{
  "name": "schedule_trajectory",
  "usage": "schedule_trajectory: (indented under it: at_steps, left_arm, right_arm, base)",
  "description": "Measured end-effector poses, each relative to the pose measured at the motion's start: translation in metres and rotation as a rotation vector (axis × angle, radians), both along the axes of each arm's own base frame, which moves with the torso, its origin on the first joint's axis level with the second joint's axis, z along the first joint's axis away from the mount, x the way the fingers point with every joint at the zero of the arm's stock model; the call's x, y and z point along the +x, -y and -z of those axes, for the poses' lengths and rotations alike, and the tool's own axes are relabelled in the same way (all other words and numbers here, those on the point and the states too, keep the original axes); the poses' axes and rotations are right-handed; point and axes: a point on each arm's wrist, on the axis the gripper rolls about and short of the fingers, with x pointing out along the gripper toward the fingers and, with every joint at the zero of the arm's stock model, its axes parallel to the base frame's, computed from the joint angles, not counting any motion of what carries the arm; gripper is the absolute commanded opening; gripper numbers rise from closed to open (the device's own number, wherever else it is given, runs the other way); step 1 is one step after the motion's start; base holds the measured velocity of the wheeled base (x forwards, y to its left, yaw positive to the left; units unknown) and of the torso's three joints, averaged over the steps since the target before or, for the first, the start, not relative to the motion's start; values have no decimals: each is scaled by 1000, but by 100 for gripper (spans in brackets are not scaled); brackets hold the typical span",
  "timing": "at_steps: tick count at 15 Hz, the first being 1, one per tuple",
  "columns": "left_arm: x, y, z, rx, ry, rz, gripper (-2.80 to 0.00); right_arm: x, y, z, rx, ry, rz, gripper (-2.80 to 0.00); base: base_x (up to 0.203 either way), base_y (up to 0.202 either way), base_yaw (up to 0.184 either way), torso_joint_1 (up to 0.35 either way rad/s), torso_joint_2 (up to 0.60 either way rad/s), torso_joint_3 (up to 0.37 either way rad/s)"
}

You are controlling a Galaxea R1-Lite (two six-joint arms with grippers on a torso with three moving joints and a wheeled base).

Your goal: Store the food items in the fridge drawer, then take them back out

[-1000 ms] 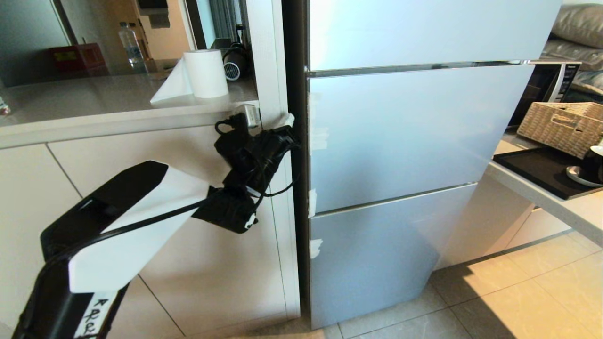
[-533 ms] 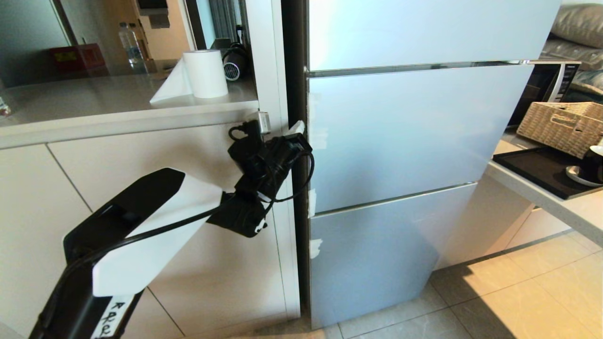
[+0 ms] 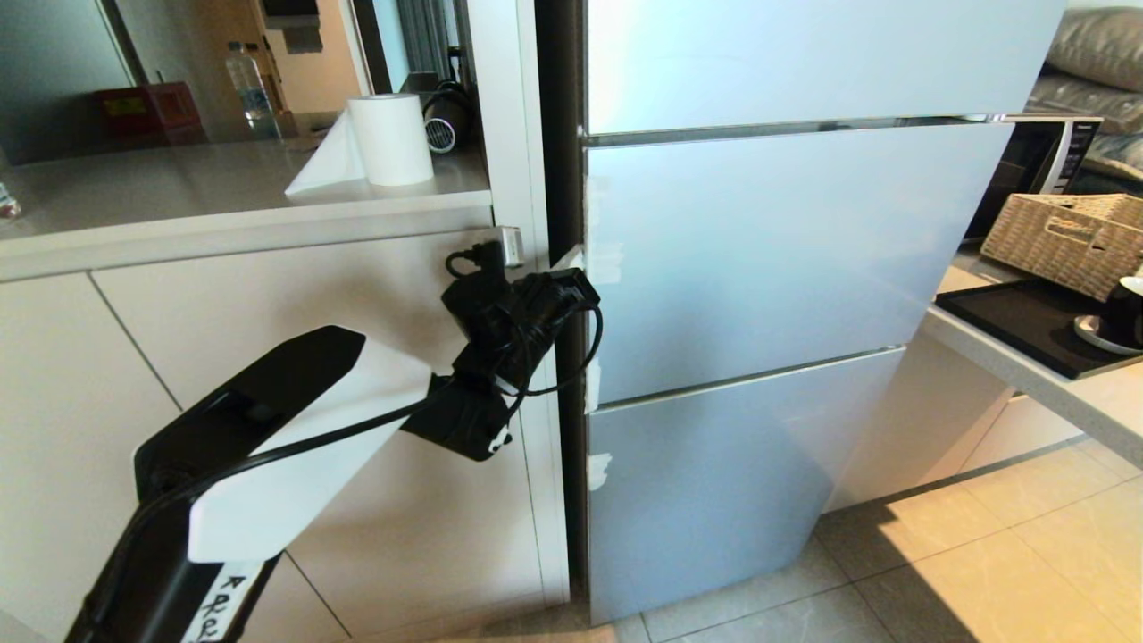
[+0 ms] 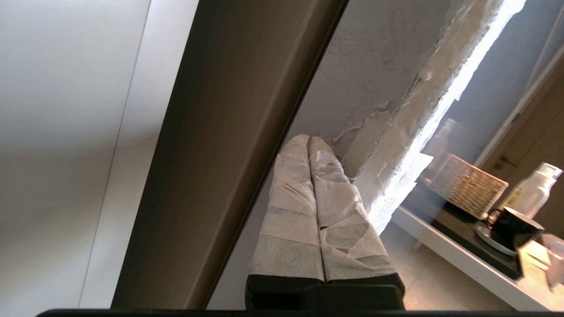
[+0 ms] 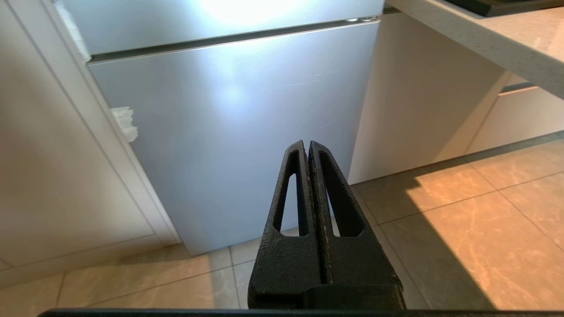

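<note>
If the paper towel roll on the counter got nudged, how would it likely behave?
The paper towel roll stands upright on its flat end, so it probably slides or tips rather than rolls. It looks light. Its loose sheet droops, likely floppy.

The fridge [image 3: 759,268] shows three door panels, all shut. One paper roll [image 3: 390,138] and one bottle [image 3: 247,82] stand on the left desk [image 3: 179,192]. One basket [image 3: 1063,237], one black tray [image 3: 1018,321] and perhaps one cup [image 3: 1127,313] sit on the right. Two grippers: left [image 3: 571,259], right [image 5: 307,147].
</note>
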Motion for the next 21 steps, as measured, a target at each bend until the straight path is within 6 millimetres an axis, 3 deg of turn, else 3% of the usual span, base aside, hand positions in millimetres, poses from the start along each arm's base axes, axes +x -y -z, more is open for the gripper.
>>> schedule_trajectory:
  at_steps: [10, 16, 18, 21]
  left_arm:
    - [-35, 21, 0, 30, -41, 76, -280]
    - [-45, 25, 0, 60, -20, 81, -280]
    - [-57, 29, 3, 69, -22, 102, -280]
    - [-91, 43, 8, 85, -34, 178, -280]
  right_arm:
    - [0, 0, 0, 0, 0, 0, -280]
    - [0, 0, 0, 0, 0, 0, -280]
    - [0, 0, 0, 0, 0, 1, -280]
    - [0, 0, 0, 0, 0, 0, -280]
  base:
    - [0, 0, 0, 0, 0, 0]
    - [0, 0, 0, 0, 0, 0]
    - [0, 0, 0, 0, 0, 0]
    - [0, 0, 0, 0, 0, 0]
